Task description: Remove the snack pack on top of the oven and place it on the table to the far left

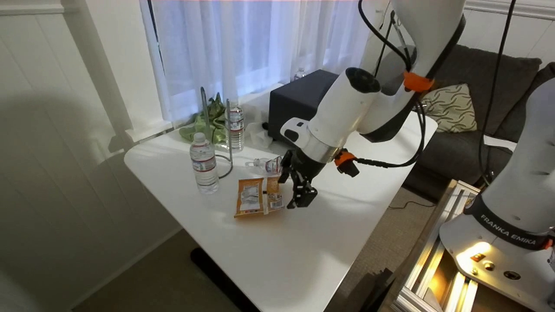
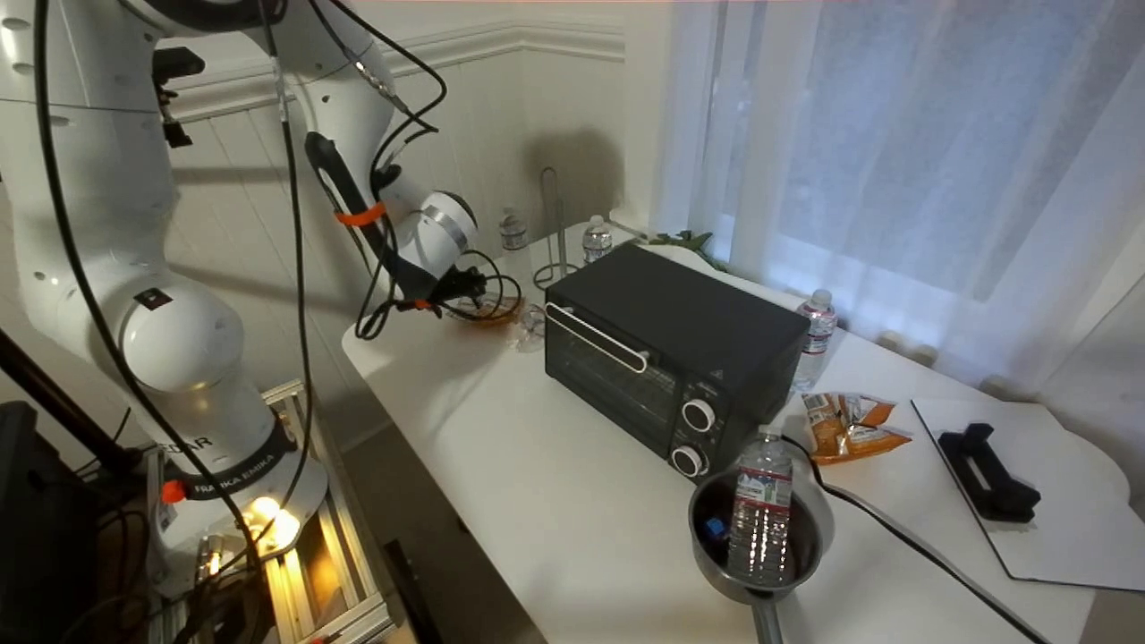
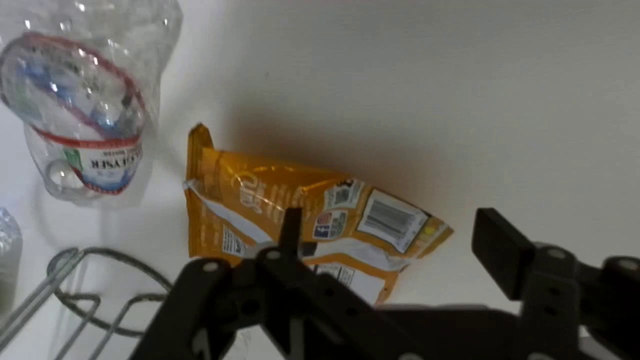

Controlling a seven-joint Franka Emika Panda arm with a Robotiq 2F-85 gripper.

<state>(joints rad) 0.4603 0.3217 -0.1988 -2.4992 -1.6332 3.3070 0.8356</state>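
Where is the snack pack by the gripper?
In the wrist view, the snack pack lies on the table, right of the crumpled bottle and partly hidden by the gripper.

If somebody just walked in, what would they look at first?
Probably the big white robot arm stretched over the white table, its open fingers near an orange snack pack there. Next, perhaps, the black toaster oven, mid-picture in an exterior view. A water bottle poking out of a saucepan beside that oven might catch their eye too.

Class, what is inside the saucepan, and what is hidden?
The saucepan holds a water bottle and a small blue item; the bottle covers part of the interior.
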